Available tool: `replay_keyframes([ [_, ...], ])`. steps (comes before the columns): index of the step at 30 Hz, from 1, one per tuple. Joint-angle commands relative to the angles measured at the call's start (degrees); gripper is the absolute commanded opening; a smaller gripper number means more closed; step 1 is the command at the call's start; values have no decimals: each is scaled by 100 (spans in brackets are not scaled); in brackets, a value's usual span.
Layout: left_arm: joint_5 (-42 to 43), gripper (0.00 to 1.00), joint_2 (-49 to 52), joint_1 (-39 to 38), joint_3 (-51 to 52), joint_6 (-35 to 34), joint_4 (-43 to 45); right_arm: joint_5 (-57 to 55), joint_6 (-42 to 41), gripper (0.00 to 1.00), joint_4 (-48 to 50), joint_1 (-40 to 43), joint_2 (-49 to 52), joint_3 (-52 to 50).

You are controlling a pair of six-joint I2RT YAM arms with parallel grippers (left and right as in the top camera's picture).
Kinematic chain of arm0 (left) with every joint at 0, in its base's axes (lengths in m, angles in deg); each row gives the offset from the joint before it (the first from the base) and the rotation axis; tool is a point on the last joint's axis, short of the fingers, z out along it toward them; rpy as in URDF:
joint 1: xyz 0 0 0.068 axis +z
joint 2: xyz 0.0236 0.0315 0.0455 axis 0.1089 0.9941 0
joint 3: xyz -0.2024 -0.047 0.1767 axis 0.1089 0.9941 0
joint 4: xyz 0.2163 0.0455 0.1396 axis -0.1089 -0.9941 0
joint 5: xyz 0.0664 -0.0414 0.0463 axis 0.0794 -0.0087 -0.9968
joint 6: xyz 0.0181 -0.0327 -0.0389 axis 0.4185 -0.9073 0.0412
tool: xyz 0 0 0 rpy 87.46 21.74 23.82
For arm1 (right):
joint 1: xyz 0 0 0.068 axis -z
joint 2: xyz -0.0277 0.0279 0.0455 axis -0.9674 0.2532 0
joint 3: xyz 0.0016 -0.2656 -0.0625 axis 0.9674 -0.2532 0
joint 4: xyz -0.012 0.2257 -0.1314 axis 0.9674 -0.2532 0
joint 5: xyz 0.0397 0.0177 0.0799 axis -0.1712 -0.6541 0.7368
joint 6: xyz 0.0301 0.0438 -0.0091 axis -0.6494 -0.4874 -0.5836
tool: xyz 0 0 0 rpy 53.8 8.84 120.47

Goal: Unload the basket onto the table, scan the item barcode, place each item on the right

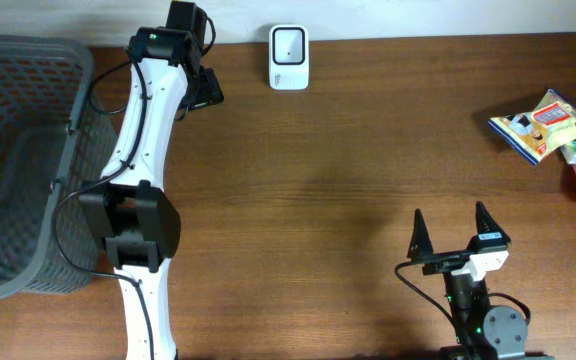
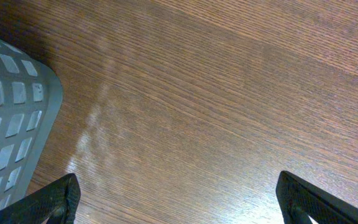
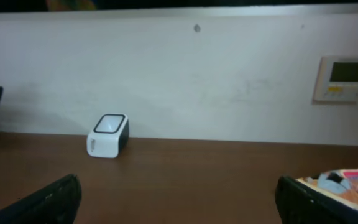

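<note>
Right gripper (image 1: pixel 449 211) gapes wide and empty at the table's (image 1: pixel 348 180) near edge. Yellow packet (image 1: pixel 545 124) sits ahead by the right edge, far from the left gripper (image 2: pixel 178 191)

A dark brown, wood-grain worktop (image 1: pixel 348 170) runs back to a plain white wall (image 3: pixel 229 81). A small beige control panel (image 3: pixel 345 78) with a greenish display hangs on the wall at right, and soft glare streaks the wood.
</note>
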Motion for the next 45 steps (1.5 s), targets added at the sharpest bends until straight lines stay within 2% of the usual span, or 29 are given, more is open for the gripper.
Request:
replay_keyframes([
  [1,-59,99,-144,-7,7,-66,-7,-221,37,98,-341,-39,-59,-61],
  [4,-59,99,-144,-7,7,-66,-7,-214,-96,99,-1202,-39,-59,-61],
  [37,-59,99,-149,-28,7,-66,-9,-151,-111,98,-1209,-37,-57,-61],
  [42,28,99,-638,-562,7,-61,98,-151,-111,98,-1209,-37,-57,-61],
  [45,28,99,-1088,-909,7,382,177,-151,-111,98,-1209,-37,-59,-61],
])
